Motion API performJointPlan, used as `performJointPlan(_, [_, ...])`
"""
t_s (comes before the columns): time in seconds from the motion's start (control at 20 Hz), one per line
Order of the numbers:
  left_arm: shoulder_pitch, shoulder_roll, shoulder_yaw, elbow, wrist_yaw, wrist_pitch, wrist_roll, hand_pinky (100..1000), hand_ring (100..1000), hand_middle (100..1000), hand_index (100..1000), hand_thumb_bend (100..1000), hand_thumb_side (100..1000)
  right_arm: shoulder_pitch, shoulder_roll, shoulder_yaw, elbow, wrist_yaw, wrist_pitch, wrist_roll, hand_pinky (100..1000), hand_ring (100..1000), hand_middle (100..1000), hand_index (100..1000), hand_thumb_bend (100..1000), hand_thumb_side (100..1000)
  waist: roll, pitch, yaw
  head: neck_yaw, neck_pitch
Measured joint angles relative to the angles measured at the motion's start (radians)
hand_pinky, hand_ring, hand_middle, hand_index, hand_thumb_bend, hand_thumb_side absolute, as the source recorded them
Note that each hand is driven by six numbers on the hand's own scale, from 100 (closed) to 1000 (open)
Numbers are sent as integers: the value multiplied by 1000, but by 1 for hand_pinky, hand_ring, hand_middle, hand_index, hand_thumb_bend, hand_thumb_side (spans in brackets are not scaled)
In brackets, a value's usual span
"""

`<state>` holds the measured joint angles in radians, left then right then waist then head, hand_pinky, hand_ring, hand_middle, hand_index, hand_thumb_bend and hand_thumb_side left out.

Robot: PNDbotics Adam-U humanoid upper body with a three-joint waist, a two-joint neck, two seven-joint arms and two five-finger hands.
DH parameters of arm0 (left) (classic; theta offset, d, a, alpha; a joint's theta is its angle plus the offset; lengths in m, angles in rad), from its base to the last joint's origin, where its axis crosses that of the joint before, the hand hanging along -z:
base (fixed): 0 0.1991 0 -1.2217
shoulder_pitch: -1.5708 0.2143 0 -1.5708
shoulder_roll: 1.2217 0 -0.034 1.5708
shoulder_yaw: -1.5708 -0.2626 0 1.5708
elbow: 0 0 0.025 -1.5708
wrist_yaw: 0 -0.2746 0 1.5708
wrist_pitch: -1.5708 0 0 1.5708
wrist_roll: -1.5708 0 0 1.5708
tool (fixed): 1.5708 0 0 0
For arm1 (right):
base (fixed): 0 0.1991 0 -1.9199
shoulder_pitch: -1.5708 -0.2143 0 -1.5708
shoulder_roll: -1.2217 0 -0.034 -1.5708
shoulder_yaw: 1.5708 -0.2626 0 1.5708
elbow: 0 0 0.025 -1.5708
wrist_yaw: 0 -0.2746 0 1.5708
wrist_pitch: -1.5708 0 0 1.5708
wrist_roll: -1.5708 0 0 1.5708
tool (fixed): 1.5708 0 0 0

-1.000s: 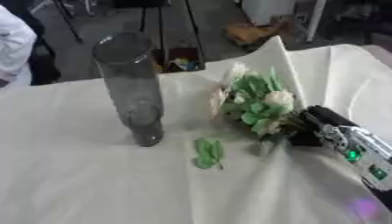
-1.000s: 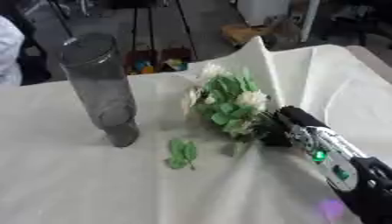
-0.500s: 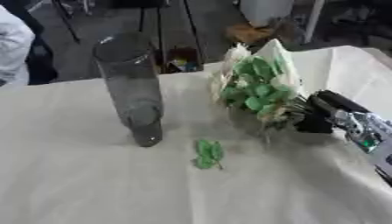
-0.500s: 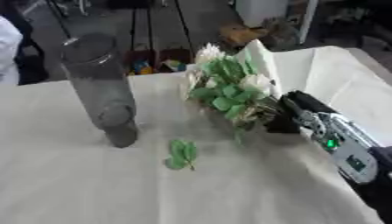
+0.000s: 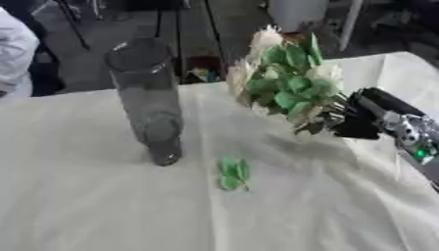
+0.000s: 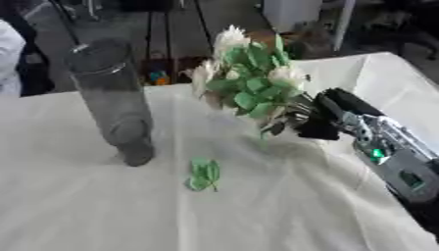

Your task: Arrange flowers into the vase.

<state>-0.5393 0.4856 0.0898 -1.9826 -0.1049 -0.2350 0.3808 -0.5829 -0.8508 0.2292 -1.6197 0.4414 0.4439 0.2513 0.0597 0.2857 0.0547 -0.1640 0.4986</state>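
Note:
A tall clear glass vase [image 5: 147, 95] stands upright on the white cloth at centre left. My right hand [image 5: 362, 116] comes in from the right, its fingers curled round the stems of a bunch of white flowers with green leaves [image 5: 287, 81]. The bunch is lifted off the table, heads tilted up and to the left, to the right of the vase and apart from it. A loose green leaf sprig [image 5: 232, 173] lies on the cloth in front, between vase and hand. My left hand shows in neither view.
The white tablecloth [image 5: 103, 211] covers the whole table; its far edge runs behind the vase. Beyond it lie a dark floor, stand legs and a person's white sleeve [image 5: 15, 54] at far left.
My right hand has raised the bunch from the cloth and swung the flower heads upward and toward the vase. Vase and loose leaf have stayed put.

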Motion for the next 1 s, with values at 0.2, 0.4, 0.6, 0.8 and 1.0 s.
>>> performJointPlan(0.2, [-1,4,0,0,0,-1,-1,830,959,897,946,100,1000,-8,-8,-14,-26,-13,7,-6,100,100,100,100,102,704,0,-3,-1,2,0])
performJointPlan(0.4, [-1,7,0,0,0,-1,-1,829,956,897,946,100,1000,-49,-8,-43,-69,-60,19,-27,100,100,100,100,100,732,0,-4,0,5,0])
performJointPlan(0.6, [-1,7,0,0,0,-1,-1,828,955,896,946,100,1000,-125,1,-82,-122,-120,31,-75,100,100,100,100,100,738,-1,-10,0,9,0])
performJointPlan(0.8, [-1,7,-6,0,1,0,-3,828,954,897,946,100,1000,-200,31,-113,-166,-181,17,-134,100,100,100,100,100,722,-2,-12,3,13,1])
performJointPlan(1.0, [-1,7,-7,0,5,2,-5,827,953,897,946,100,1000,-275,78,-142,-178,-240,-25,-193,100,100,100,100,100,708,-3,-16,9,15,1])
